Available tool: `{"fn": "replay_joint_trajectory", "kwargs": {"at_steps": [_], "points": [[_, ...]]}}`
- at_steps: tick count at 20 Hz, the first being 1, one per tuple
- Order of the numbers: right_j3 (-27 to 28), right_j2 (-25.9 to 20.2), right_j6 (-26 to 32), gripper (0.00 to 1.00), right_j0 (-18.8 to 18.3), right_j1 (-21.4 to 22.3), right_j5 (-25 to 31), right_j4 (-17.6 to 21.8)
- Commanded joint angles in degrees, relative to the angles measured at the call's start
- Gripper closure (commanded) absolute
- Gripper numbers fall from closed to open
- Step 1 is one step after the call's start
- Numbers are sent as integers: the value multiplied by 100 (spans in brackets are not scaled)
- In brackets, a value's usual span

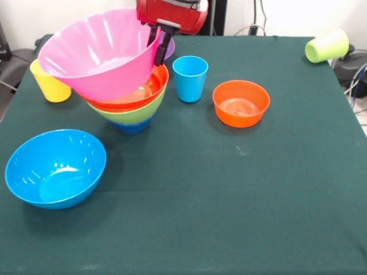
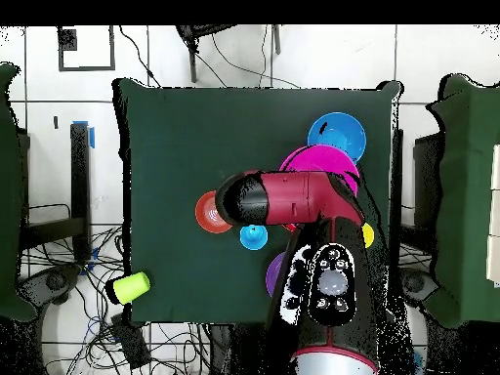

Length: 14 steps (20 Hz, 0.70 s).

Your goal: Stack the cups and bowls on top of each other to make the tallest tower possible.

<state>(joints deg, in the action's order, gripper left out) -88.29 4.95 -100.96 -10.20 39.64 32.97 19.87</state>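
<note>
So the claw (image 1: 158, 44) had its black fingers clamped over the far rim of the big pink bowl (image 1: 100, 54), one finger inside the bowl and one outside. The pink bowl was tilted hard, its open mouth tipped up toward the front-left of the bench (image 1: 229, 189), with its base sitting in the tower (image 1: 133, 100).

The tower itself had the orange-red bowl (image 1: 143, 94) nested in the lime green bowl (image 1: 135, 113), and that sat in the small dark blue bowl (image 1: 132, 126) at the very bottom. It stood toward the back-left of the bench in the front view.

A bit of purple bowl (image 1: 168, 48) peeked out behind the claw, mostly hidden by it, so I couldn't really tell if it was upright or leaning.

The light blue cup (image 1: 190, 78) stood upright just beside the tower on its right. The small orange bowl (image 1: 241, 103) sat open side up near that cup, further right. The yellow cup (image 1: 50, 83) was on the tower's left, partly covered by the pink bowl's rim. The lime green cup (image 1: 327, 46) lay on its side way off at the back-right corner. The big light blue bowl (image 1: 55, 167) rested alone at the front-left, well apart from everything.

From overhead, the red arm (image 2: 293, 200) covered most of the stack.
</note>
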Motion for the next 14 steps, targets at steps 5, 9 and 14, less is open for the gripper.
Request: {"fn": "replay_joint_trajectory", "kwargs": {"at_steps": [5,9,14], "points": [[-497,-234,32,100,2,-73,-137,431],[-519,-181,-58,100,86,-86,-178,446],[-507,-127,-194,100,159,-244,-366,481]]}}
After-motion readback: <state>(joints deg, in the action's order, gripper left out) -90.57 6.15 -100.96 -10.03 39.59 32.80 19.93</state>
